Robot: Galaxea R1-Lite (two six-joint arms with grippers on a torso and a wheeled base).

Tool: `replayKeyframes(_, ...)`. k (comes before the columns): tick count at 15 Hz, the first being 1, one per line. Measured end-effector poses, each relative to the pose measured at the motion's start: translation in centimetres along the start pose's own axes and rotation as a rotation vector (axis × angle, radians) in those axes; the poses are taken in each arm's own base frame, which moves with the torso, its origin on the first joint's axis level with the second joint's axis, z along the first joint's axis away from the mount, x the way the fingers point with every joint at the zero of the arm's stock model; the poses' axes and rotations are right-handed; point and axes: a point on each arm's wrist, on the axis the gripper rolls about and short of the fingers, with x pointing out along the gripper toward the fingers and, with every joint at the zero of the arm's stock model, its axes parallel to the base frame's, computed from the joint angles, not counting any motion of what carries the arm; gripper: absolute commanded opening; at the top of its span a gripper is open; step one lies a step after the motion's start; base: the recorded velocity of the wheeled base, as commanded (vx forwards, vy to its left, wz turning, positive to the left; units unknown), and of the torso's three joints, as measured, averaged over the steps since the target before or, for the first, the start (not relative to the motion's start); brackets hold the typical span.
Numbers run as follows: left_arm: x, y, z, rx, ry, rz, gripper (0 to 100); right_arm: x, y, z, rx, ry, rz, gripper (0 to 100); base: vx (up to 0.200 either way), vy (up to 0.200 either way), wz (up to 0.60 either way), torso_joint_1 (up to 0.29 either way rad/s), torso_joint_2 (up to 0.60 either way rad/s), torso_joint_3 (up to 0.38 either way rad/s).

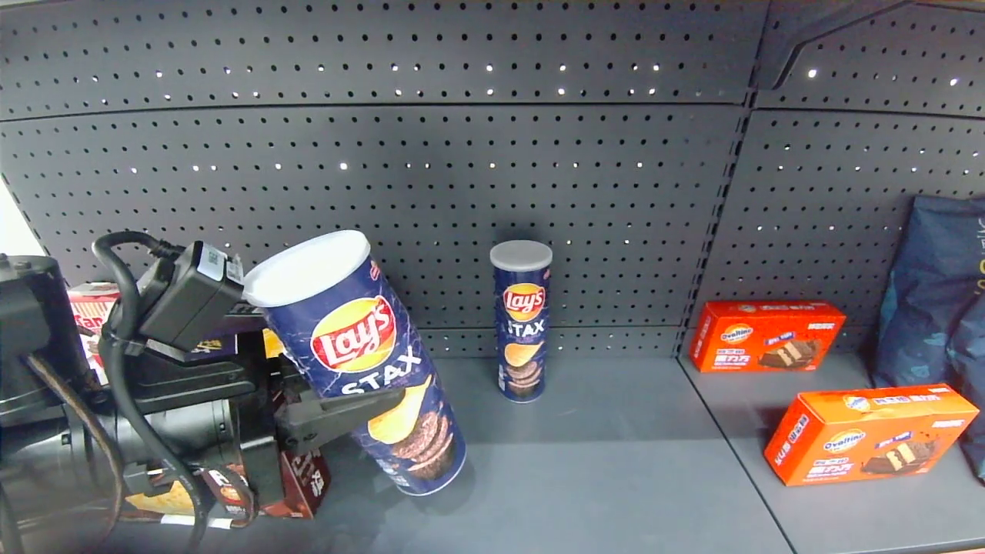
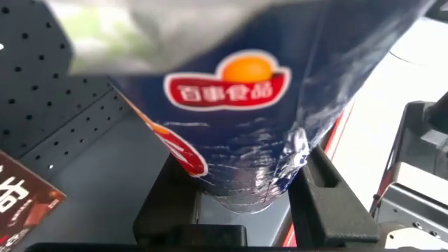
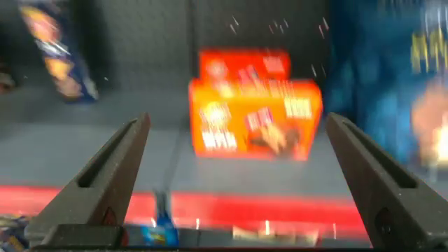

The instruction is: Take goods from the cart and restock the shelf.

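Chip can (image 1: 358,362) is the thing to put away, and it is over the left side of the shelf (image 1: 616,462). The left fingers (image 1: 346,415) are clamped on it, one on each side, around its lower half. The can is not straight up. It leans: its white lid is up high and tips toward the robot's left, and its bottom points down and to the right, very close to the shelf. The bottom may just touch the shelf, but I cannot tell for sure. So the long way of the can runs on a slant, from the lid down to the right. To stand it up, I think the left arm has to bring the lid over the bottom and then set it down flat. A second can (image 1: 522,323) stands straight up farther in and to the right, near the wall with holes (image 1: 539,154). It is well apart from the leaning one, so there looks to be room. The right fingers (image 3: 112,175) are wide apart and hold nothing. They face two orange boxes (image 1: 869,435) on the right part of the shelf, beside a blue bag (image 1: 931,292). The left arm is the near one, so this job is for it.
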Motion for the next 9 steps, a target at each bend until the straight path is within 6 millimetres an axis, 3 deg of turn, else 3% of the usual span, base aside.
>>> replayKeyframes(3,-0.1,0.0,0.2,0.032,-0.007,0.000,0,2.3,0.1,3.8,-0.048,0.036,0.227,100,0.000,0.000,0.00,0.000,0.00,0.000)
replayKeyframes(9,-0.4,-0.7,0.6,0.042,-0.009,-0.018,0,9.2,0.8,6.4,-0.125,0.147,0.400,100,0.000,0.000,0.00,0.000,0.00,0.000)
